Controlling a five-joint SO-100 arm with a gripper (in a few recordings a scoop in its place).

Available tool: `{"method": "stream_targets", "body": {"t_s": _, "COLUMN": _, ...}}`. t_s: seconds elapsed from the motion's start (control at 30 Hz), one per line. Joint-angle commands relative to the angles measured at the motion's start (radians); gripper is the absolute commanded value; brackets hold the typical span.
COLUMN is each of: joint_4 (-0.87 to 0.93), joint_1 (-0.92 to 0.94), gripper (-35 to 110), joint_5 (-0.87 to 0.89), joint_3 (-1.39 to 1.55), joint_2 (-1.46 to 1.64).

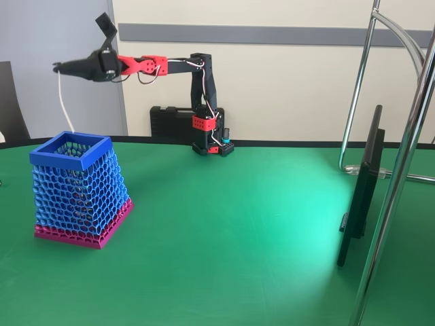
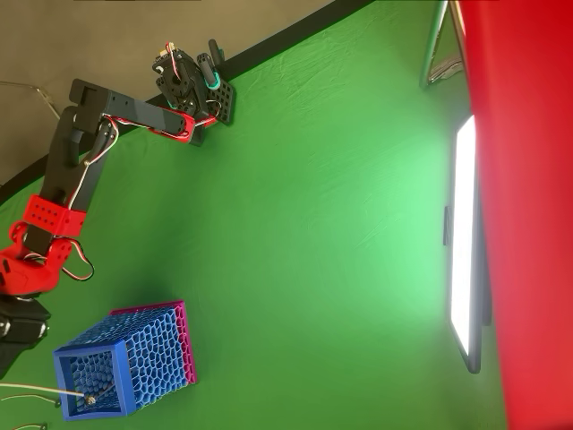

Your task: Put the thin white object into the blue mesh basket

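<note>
Jaws: gripper (image 1: 61, 68) closed on the thin white object (image 1: 63, 105), high above the bench (image 1: 238, 224).
Strip: dangles over the blue mesh basket (image 1: 75, 197), tip near the rim.
Risk: a swaying strip may snag the rim or fall outside.

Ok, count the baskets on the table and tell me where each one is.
1. The basket stands on the green table at the left of the fixed view, below the strip hanging from the arm's jaws.
</note>
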Motion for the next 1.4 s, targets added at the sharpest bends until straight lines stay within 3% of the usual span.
{"method": "stream_targets", "body": {"t_s": 0.0, "joint_4": -0.017, "joint_1": -0.017, "gripper": 1, "joint_5": -0.107, "joint_3": 0.005, "joint_2": -0.012}}
{"method": "stream_targets", "body": {"t_s": 0.4, "joint_4": -0.017, "joint_1": -0.048, "gripper": 6, "joint_5": -0.255, "joint_3": 0.103, "joint_2": -0.06}}
{"method": "stream_targets", "body": {"t_s": 1.37, "joint_4": -0.107, "joint_1": -0.238, "gripper": 10, "joint_5": -0.238, "joint_3": 0.494, "joint_2": 0.181}}
